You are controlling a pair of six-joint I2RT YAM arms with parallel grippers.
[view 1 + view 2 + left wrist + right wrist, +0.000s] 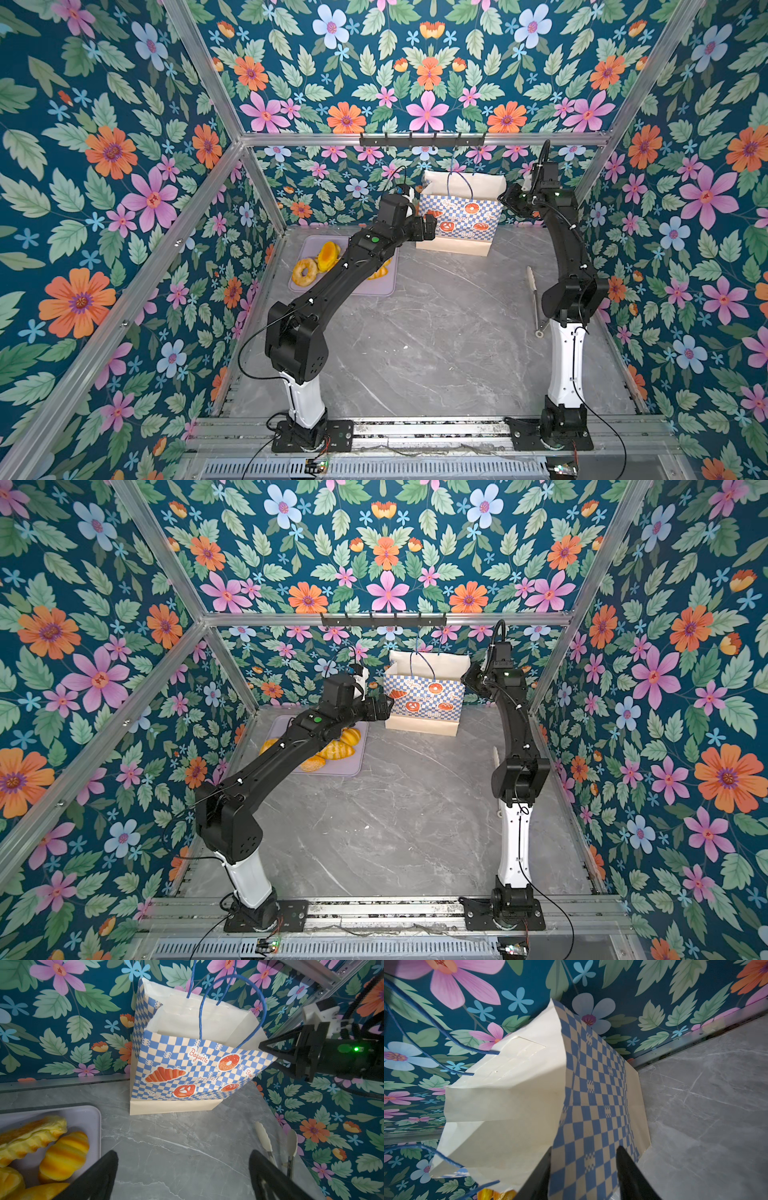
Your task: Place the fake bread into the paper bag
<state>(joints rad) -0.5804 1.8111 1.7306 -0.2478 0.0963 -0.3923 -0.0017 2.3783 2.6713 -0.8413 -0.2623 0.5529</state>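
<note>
Left jaws gape wide and empty above the desk (436,332), between the tray (91,1113) and the paper bag (459,218). Right jaws stand apart astride the bag's side wall at its top edge, one finger (537,1176) inside and one outside, with a gap showing. The bag stands upright against the back wall. The bread (64,1155) lies on the lilac tray, left of the bag. Tongs (264,1136) lie on the desk.
</note>
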